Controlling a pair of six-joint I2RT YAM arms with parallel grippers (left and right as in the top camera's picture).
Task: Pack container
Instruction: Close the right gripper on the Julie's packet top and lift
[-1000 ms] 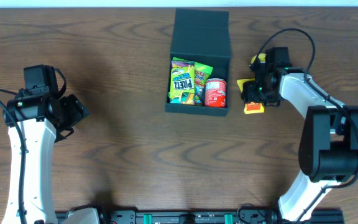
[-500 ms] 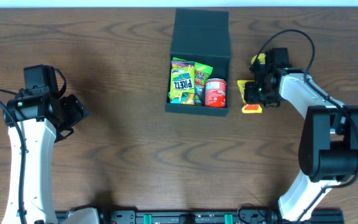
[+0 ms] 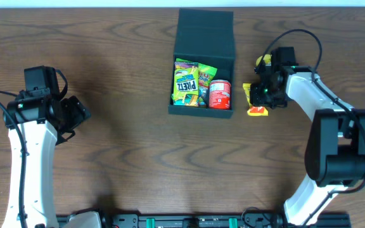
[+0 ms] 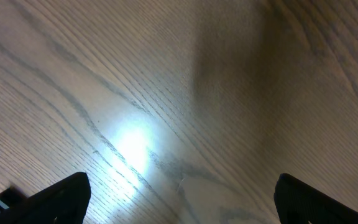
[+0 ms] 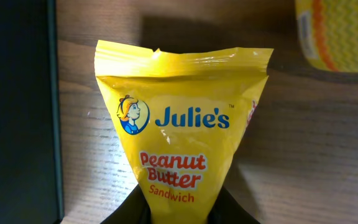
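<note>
The container [image 3: 205,31] lies open, its lid folded back. Well left of it the left gripper [image 4: 179,199] gapes wide and empty. Just right of it the right gripper [image 5: 173,214] pinches the middle of a Julie's Peanut Butter Sandwich packet [image 5: 182,137]. Best to lift it clear of the container's wall, then lower it in beside the red can [image 3: 220,94]. Only the right wrist view shows the label and the pinch.

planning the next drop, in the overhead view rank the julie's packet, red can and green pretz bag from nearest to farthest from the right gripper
1. Julie's packet, pinched in the right gripper itself, just right of the container.
2. Red can, on the right side inside the container.
3. Green Pretz bag, on the left side inside the container.
</note>
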